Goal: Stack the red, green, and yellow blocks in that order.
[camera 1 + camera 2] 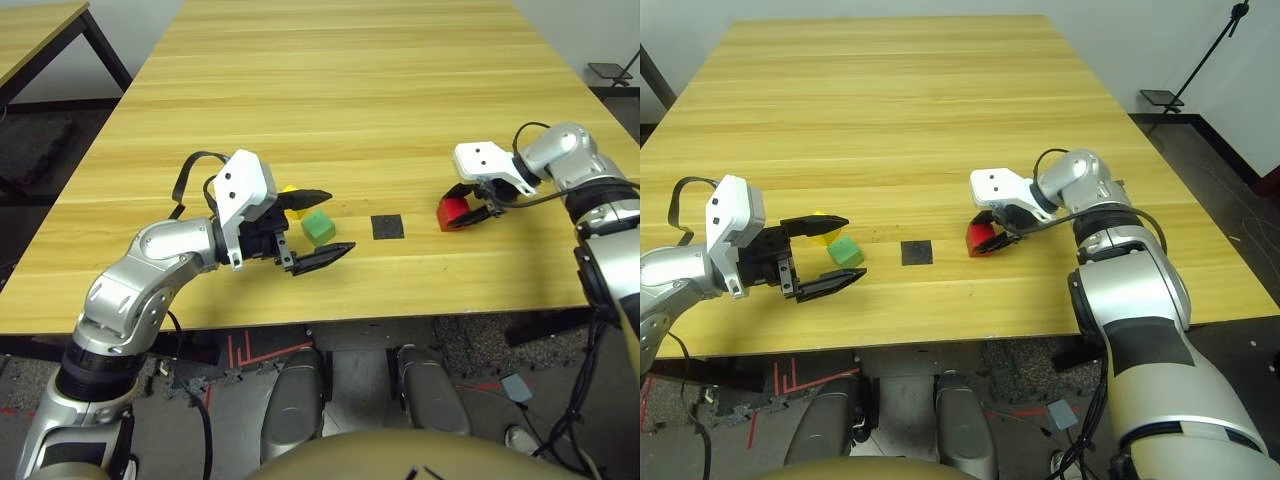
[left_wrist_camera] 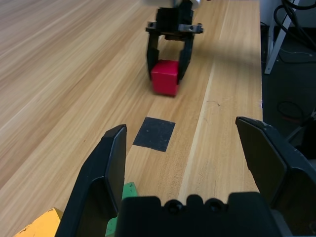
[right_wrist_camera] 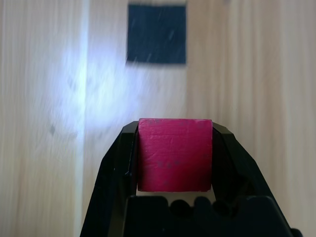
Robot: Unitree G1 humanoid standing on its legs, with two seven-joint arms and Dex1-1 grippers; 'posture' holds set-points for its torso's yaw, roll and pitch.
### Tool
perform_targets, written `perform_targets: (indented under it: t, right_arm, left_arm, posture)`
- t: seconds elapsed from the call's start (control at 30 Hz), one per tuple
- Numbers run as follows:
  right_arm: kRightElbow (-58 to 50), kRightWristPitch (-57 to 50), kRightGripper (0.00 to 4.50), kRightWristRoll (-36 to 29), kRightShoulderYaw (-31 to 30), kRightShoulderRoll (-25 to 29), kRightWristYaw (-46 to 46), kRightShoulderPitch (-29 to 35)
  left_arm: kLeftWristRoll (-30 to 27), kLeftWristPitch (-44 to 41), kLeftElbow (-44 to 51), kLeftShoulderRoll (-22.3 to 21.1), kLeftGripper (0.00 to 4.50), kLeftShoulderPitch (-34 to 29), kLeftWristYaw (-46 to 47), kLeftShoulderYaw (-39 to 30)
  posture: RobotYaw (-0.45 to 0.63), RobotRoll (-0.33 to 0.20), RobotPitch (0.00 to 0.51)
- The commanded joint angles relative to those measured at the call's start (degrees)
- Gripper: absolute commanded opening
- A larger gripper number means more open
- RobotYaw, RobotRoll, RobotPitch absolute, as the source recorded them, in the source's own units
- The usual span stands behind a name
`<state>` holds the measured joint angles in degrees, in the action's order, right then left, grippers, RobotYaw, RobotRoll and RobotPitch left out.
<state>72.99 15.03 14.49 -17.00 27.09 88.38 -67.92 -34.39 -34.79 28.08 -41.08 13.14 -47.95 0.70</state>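
Now our right end effector [image 1: 470, 213] is clamped on the red block [image 1: 452, 212] right of the black patch [image 1: 387, 227], our left end effector [image 1: 318, 229] gapes empty above the table, the green block [image 1: 318, 227] near yellow [image 1: 290, 192] below it, so a skewed grip could tilt red on the surface [image 1: 330, 90].

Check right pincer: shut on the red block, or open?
Shut on it. The right pincer has a finger pressed against each side of the red block, and the left wrist view shows the same clamp.
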Motion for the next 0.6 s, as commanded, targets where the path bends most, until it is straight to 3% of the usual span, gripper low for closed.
perform_targets:
  t: [0.03, 0.23, 0.6]
  right_arm:
    - [-4.4, -8.0, 2.04, -0.1, -0.1, -2.9, -1.4, -1.8]
    - [-13.6, -15.6, 2.04, -0.5, -1.7, -7.3, -0.5, 1.4]
    - [-24.4, -22.5, 2.04, -0.5, -4.7, -6.9, 0.7, 6.6]
  left_arm:
    - [0.4, -0.7, -0.1, 0.5, 4.50, 1.4, 0.7, 0.3]
    - [1.0, -1.0, -0.7, 2.0, 4.50, 2.6, 2.4, 0.8]
    - [0.3, -3.6, 2.0, 3.4, 4.50, 1.3, 6.4, 0.0]
  posture:
    - [0.51, -0.204, 0.080]
    - [0.53, -0.219, 0.084]
    - [0.56, -0.232, 0.113]
